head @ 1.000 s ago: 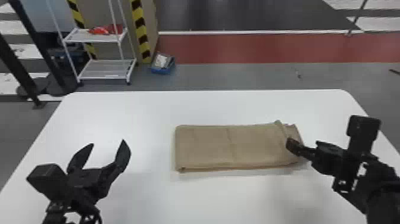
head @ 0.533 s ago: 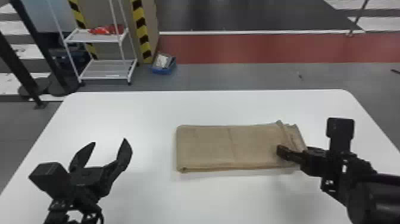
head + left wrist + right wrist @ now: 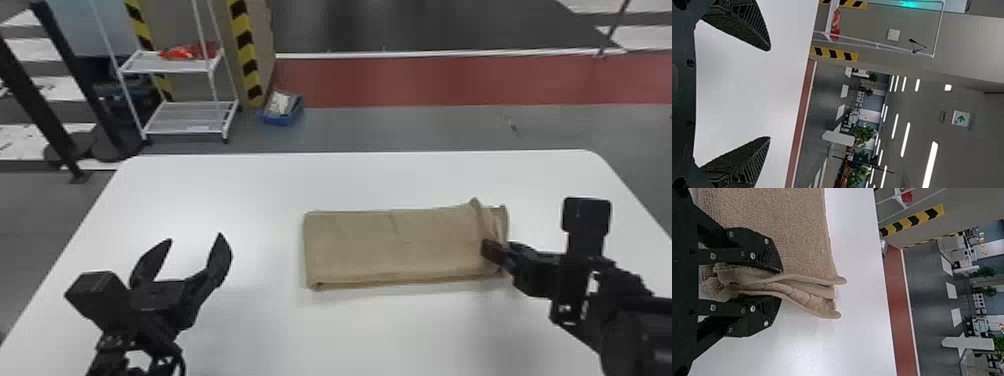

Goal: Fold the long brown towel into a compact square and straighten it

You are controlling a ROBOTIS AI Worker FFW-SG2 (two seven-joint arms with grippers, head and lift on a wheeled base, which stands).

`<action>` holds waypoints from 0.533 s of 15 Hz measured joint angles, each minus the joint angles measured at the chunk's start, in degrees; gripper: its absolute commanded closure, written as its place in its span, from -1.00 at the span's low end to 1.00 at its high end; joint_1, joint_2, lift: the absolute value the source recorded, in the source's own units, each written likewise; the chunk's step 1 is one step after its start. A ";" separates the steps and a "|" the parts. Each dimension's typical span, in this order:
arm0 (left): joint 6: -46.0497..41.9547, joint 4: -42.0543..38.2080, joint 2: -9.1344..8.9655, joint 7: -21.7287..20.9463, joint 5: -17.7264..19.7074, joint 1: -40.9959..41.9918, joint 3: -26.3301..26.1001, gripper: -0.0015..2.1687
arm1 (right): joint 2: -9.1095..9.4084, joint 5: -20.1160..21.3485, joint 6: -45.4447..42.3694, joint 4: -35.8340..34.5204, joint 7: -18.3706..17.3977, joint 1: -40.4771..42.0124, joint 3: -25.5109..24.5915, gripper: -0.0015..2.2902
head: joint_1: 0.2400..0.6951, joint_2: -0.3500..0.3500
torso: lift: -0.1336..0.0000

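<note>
The brown towel lies folded as a long flat rectangle on the white table, its right end bunched into a raised crease. At that right end is my right gripper. In the right wrist view the layered end of the towel is pinched between the fingers of my right gripper, with loose edges sticking out past them. Left of the towel, apart from it, my left gripper stays parked over the table, open. The left wrist view has my left gripper with nothing between its widely spread fingers.
Beyond the table's far edge stand a white wire shelf with a red item on it and a blue box on the floor. Black posts rise at the far left.
My right gripper has come down at the towel's right end and closed on it; that end has shifted slightly to the right and bunched more. The left arm has barely moved.
</note>
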 measured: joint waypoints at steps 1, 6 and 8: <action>0.00 0.03 0.00 0.00 0.03 0.00 0.05 -0.93 | 0.04 -0.37 -0.07 -0.39 0.16 0.02 -0.51 0.50 | 1.00 0.14 | -0.88; 0.00 0.00 0.00 -0.46 0.33 0.38 0.51 -0.93 | 0.07 -6.62 1.86 -8.48 0.50 0.11 -5.93 0.50 | 1.00 0.07 | -0.88; 0.00 -0.40 0.00 -0.45 0.35 0.63 0.82 -0.93 | 0.26 -9.75 3.95 -14.04 0.33 0.13 -6.12 0.50 | 1.00 0.12 | -0.88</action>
